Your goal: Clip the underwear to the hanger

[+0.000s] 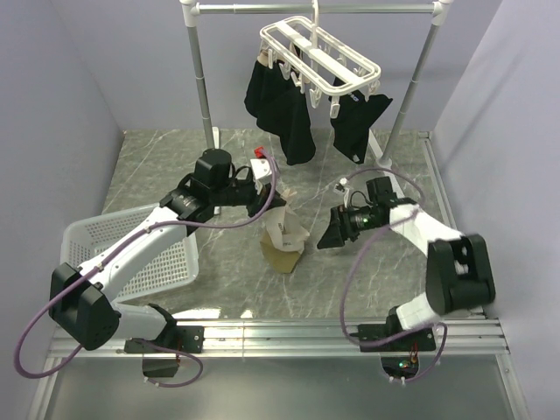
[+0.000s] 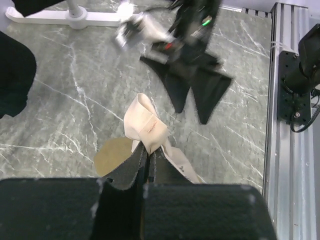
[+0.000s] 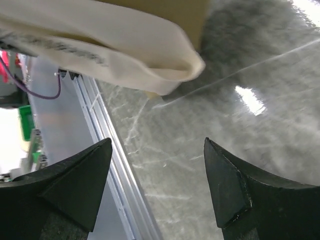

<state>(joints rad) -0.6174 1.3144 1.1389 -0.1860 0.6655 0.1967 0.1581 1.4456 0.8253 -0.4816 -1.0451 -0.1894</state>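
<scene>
Left claw (image 2: 148,159) is pinched shut on the underwear (image 2: 144,122), which drapes straight down below it. Right claw (image 3: 157,150) gapes empty just beside the cloth. The hanger (image 1: 320,54) hangs high, well beyond both claws.

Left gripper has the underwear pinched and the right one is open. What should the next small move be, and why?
Probably move the right gripper to the hanging underwear and close it on the cloth. The left gripper is shut on the underwear, which dangles low toward the table. The right gripper stands open and clear of the fabric, and the hanger hangs on the rail behind.
</scene>
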